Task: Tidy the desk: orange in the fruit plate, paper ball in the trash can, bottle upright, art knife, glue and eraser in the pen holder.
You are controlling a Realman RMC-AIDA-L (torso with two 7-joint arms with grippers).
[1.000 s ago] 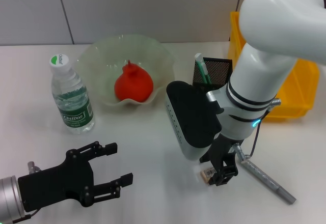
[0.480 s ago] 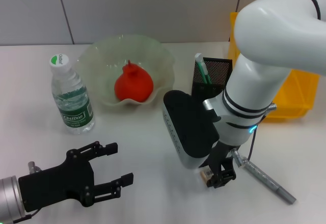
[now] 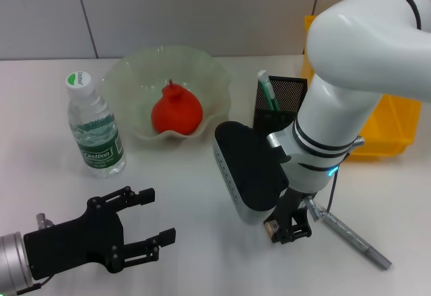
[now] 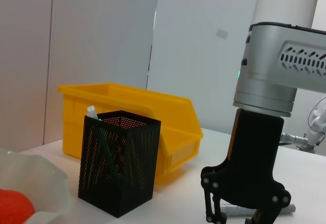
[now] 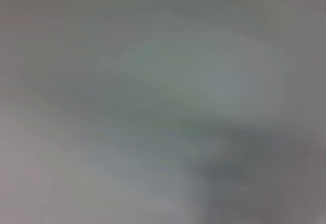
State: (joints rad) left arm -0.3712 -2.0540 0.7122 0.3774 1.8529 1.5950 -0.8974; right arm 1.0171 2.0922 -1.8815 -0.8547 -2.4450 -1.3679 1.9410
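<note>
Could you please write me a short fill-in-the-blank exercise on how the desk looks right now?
1. The orange lies in the ____ plate.
2. The bottle stands ____ on the table.
3. The art knife sticks out of the black mesh ____ holder.
4. The right tool is down at the eraser, beside the ____.

Missing words: fruit; upright; pen; glue

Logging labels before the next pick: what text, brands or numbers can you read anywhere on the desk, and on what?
"Cestbon": green label of the bottle, standing upright beside the fruit plate.
Bottle cap: a small green mark with print, too small to read surely.
Eraser, at the right gripper: printed label, too small to read.
Glue, art knife, pen holder, trash can: no readable text.
</note>
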